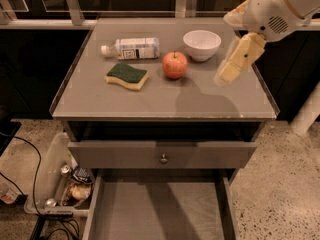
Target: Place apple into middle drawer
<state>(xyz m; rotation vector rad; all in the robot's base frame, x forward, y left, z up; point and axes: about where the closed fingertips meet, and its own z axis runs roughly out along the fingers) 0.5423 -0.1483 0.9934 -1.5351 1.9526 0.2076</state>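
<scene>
The apple [175,64] is located on the grey cabinet top [150,101], upright with its stem dimple upward, near the middle of the surface. It is flanked by a white bowl [201,44] just behind and to its right in the camera view, and by a green-and-yellow sponge [127,75] to its left. A plastic water bottle [131,48] is laid on its side behind the sponge. None of these items is seen touching the apple.

The gripper [234,64] is held above the cabinet top, to the right of the apple and apart from it. It is released; the apple is not grasped.

The middle drawer [157,209] is pulled out below, and its flat grey floor is exposed. Above it, a drawer front with a round knob [163,158] is pushed almost flush.

Step in hand, as judged: the approach to the apple; the pick is not yet made. The next move is expected to require the gripper to be brought over the apple, lowered and closed around it, without the bowl being struck.

Counted items: one apple, one bowl, one sponge, one bottle, two drawers, one gripper.
</scene>
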